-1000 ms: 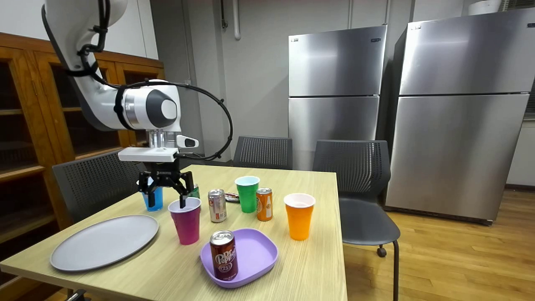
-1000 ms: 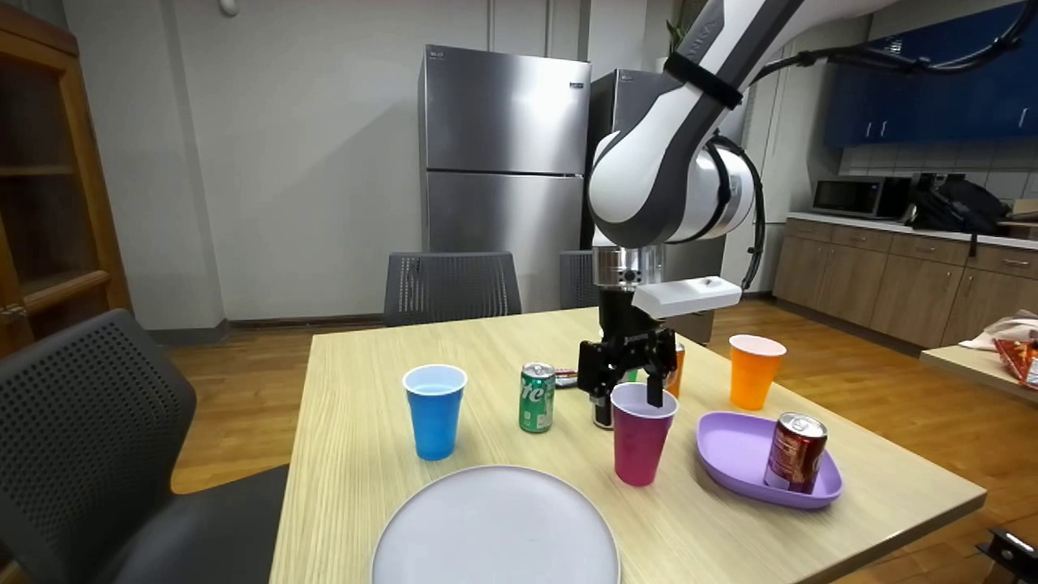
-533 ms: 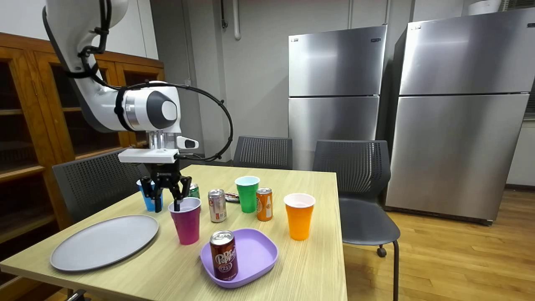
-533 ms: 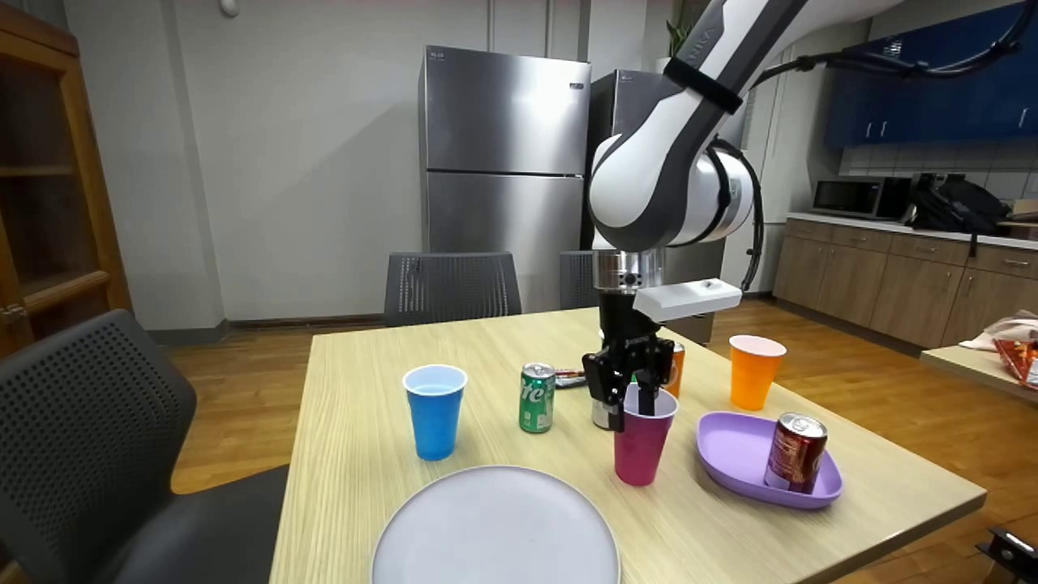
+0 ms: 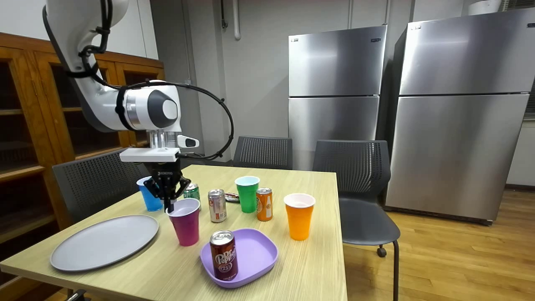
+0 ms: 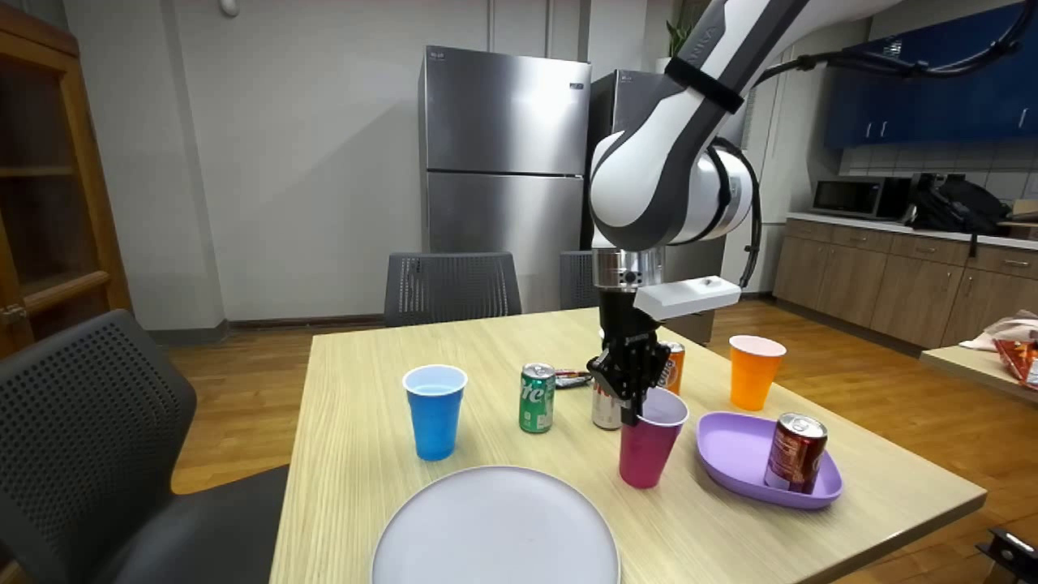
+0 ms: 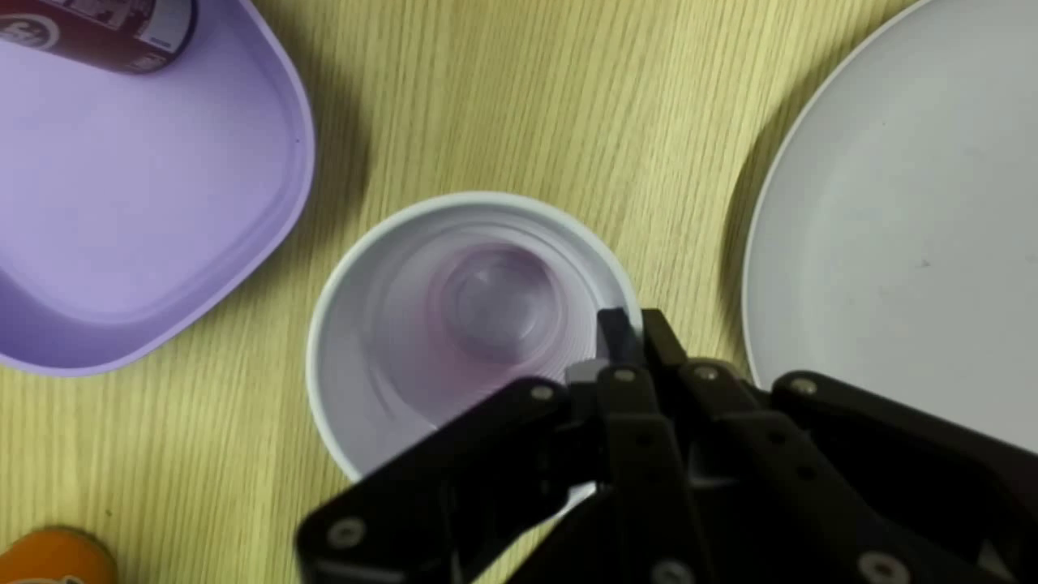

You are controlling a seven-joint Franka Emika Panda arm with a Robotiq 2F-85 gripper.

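Purple cup (image 7: pixel 478 316) pt. behind fingers (image 7: pixel 666 345), wrist vw.

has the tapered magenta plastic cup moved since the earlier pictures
Yes: in an exterior view, the magenta cup has shifted slightly picture-right, now appearing closer to the rounded lilac plastic tray.

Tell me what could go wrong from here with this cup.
The gripper pinches the magenta cup at just one side of its rim, so the cup could tilt or slip if lifted. A sideways swing might also knock the Dr Pepper can on the purple tray nearby.
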